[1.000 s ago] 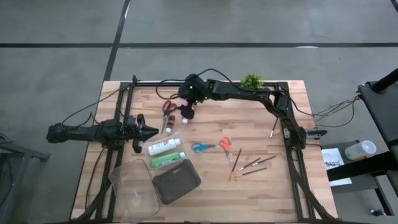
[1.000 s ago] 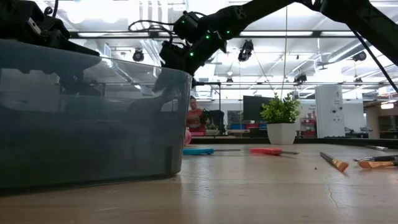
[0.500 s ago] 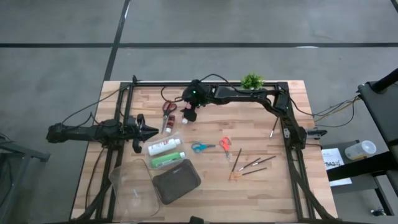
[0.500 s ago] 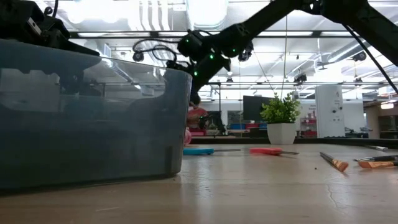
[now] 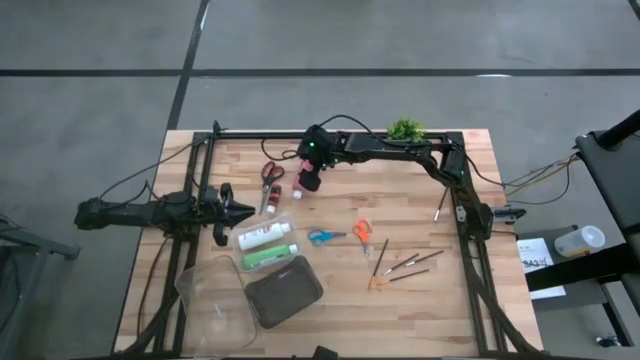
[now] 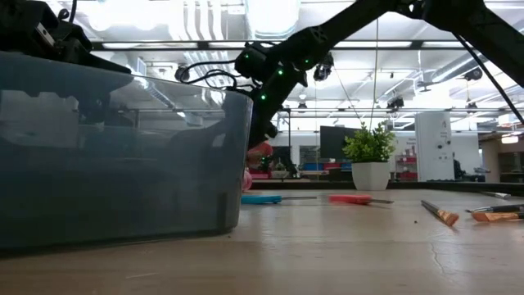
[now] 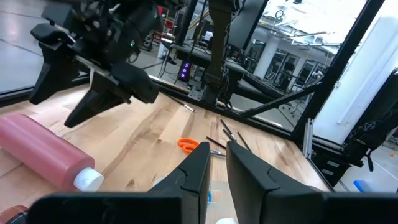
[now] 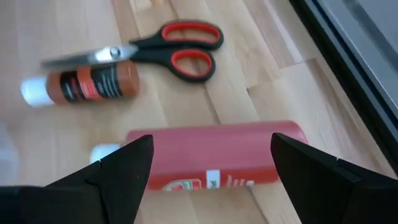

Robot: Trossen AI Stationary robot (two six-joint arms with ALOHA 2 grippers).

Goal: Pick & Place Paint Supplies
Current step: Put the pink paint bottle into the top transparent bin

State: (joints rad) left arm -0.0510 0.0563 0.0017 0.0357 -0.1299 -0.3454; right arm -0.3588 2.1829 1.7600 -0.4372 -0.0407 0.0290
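Red paint tube [image 7: 46, 152] beneath right pincer [image 7: 96, 93], red-and-black scissors [image 7: 188, 145] beyond.
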